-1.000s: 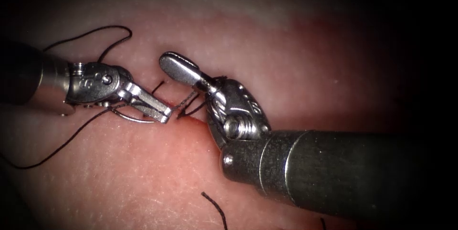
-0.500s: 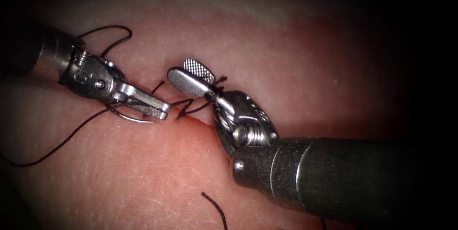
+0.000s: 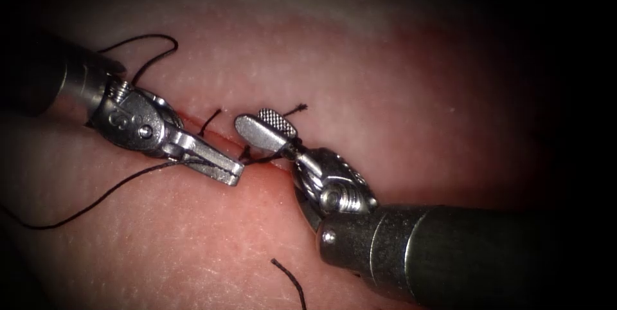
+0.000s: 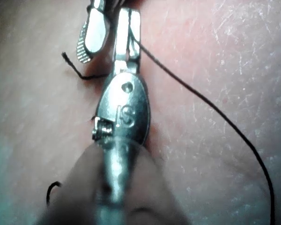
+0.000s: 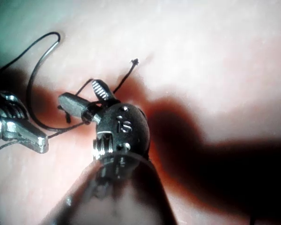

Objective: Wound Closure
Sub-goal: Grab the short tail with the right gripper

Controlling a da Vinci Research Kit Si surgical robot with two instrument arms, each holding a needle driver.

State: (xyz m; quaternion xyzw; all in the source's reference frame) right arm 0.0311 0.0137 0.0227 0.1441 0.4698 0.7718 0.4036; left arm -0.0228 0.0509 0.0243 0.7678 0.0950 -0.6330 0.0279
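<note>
Needle tucked under the left hand at the cut, right hand spread beside it.

The needle (image 3: 196,163) shows as a thin steel sliver along the underside of the left hand (image 3: 232,175), at 9 o'clock from the cut (image 3: 260,170); whether it sits in the tissue (image 3: 398,91) cannot be told. The left hand is pressed together on the thread (image 3: 96,199), which trails from there toward 8 o'clock. The right hand (image 3: 260,122) is spread over the cut, pinching nothing visible, with a short thread tail (image 3: 295,109) at its 2 o'clock. A cut end of thread (image 3: 290,279) lies well apart at 6 o'clock.
</note>
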